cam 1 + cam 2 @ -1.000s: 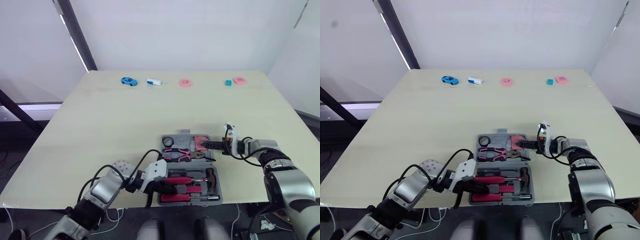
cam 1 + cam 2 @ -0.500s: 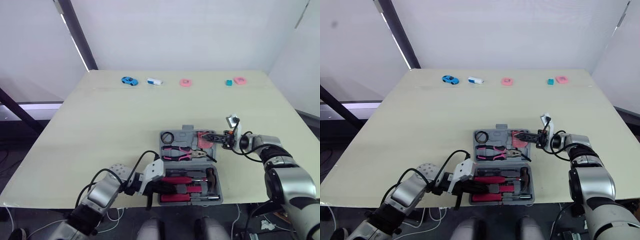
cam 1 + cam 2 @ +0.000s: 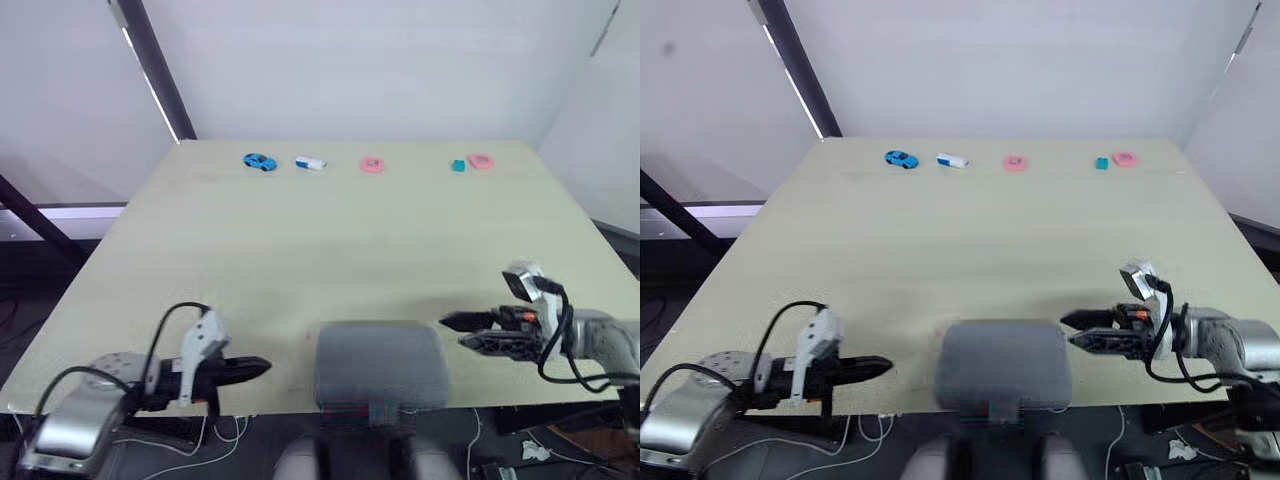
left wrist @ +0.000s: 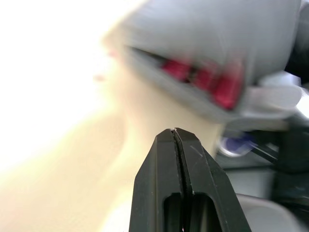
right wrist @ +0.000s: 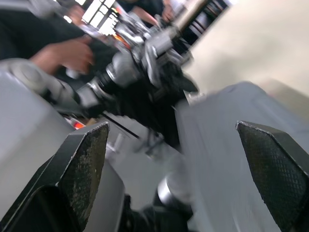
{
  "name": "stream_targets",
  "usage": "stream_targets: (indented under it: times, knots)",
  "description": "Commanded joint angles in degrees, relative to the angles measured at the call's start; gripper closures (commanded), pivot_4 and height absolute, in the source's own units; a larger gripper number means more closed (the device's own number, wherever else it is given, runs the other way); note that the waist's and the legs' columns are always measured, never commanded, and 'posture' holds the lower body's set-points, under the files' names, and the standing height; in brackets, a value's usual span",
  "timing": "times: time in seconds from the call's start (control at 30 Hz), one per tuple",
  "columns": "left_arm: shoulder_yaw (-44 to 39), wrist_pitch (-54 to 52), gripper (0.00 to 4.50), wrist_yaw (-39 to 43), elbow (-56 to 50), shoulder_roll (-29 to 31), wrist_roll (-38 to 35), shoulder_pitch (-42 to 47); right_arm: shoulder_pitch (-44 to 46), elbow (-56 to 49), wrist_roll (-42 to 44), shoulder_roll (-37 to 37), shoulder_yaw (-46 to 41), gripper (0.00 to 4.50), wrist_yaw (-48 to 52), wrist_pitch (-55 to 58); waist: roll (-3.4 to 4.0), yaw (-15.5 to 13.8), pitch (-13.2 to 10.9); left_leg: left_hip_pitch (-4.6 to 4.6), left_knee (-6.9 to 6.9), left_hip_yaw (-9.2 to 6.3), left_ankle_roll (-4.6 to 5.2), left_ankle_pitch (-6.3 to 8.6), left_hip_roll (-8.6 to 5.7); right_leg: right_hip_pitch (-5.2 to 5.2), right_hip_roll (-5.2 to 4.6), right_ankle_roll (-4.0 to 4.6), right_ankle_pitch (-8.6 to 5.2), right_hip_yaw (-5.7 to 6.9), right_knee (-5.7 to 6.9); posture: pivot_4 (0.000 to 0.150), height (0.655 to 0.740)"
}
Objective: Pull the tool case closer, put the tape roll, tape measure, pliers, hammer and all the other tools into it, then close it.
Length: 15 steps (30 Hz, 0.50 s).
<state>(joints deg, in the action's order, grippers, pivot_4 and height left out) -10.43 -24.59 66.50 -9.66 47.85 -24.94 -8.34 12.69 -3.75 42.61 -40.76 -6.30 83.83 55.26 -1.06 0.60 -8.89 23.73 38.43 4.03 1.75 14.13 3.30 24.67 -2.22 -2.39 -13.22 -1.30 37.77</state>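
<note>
Grey tool case (image 3: pixel 380 362), lid almost shut, at table's (image 3: pixel 300 240) near edge

The left arm (image 3: pixel 80 415) is held low and bent, with the forearm turned inward, so that the left gripper (image 3: pixel 262 366) is pointed toward the robot's right. Its two black fingers (image 4: pixel 193 164) are pressed together, tip against tip. The right arm (image 3: pixel 600 335) is likewise turned inward, and the right gripper (image 3: pixel 452 331) is pointed toward the robot's left, with its fingers (image 5: pixel 82 159) spread wide apart.
</note>
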Motion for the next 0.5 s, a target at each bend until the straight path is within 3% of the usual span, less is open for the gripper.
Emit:
stream_targets:
  times: [0.03,0.17,0.23,0.5]
  knots:
    - [-6.25,3.18,3.64,-1.00,3.35,-0.21,-1.33,-0.74,-8.22,-6.60,-3.30,3.28,-8.36,0.00,-8.94,-13.02,-0.10,-0.10,0.06,-0.01,0.02,0.00,-0.01,0.00,0.00,-0.01,-0.02,-0.01,0.00,0.02,0.01,0.150,0.7395]
    - [-8.60,7.57,2.27,-4.53,5.51,-2.12,0.35,-0.95,-14.85,-5.62,-9.51,5.47,-12.18,0.00,-12.87,-28.21,-0.13,-0.07,0.07,0.02,0.01,0.11,0.00,0.00,-0.03,0.03,-0.14,-0.03,0.01,-0.05,-0.02,0.150,0.7395]
    - [-9.40,8.91,1.16,-5.59,5.41,-2.49,0.87,-1.49,-17.06,-4.27,-13.30,5.52,-12.80,0.00,-13.75,-36.29,-0.16,0.00,0.06,0.03,0.01,0.13,0.00,0.00,-0.06,0.01,-0.15,-0.01,0.02,-0.05,-0.04,0.150,0.7395]
    - [-12.84,9.27,1.03,-8.27,2.07,-3.22,-0.61,-3.87,-24.02,-0.48,-17.30,3.57,-17.92,0.00,-15.63,-50.84,-0.20,-0.10,0.08,-0.01,-0.03,0.15,0.00,0.00,-0.03,-0.02,-0.08,0.11,0.06,0.00,-0.04,0.150,0.7395]
